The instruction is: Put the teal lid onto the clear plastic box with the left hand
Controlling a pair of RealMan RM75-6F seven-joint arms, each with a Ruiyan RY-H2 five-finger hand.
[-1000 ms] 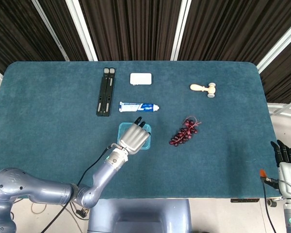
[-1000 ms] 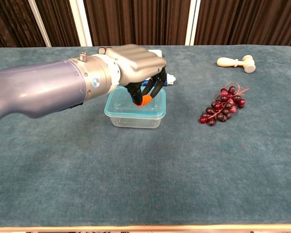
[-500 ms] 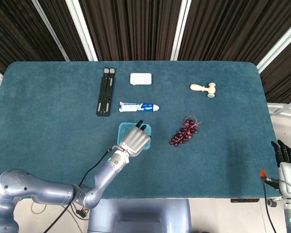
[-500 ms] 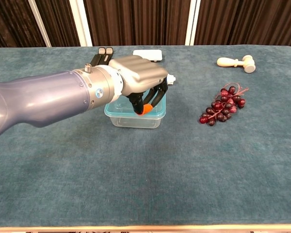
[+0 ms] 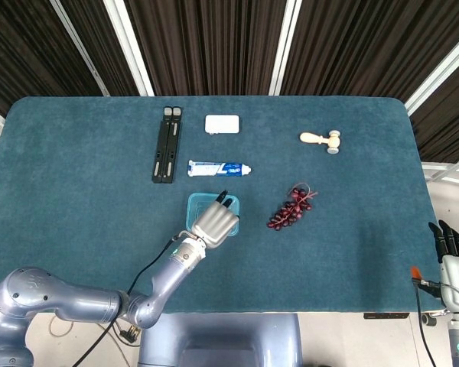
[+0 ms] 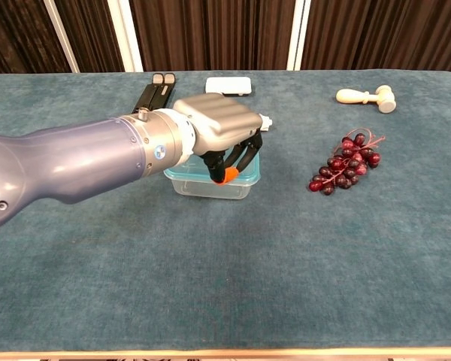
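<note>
The clear plastic box stands on the blue table just left of centre, with the teal lid lying flat on its rim. In the head view the far strip and left side of the lid show past my left hand. That left hand hovers over the near half of the box, fingers curled downward with the tips at the lid, and nothing is gripped in them. My right hand hangs off the table's right edge, fingers straight and apart, holding nothing.
A bunch of dark red grapes lies right of the box. Behind the box is a toothpaste tube, a black folded stand and a white case. A small wooden mallet sits at the back right.
My left hand has drawn back toward the near edge and sunk a little lower over the box. The lid and box have shifted very slightly to the right. The right hand has not moved.
</note>
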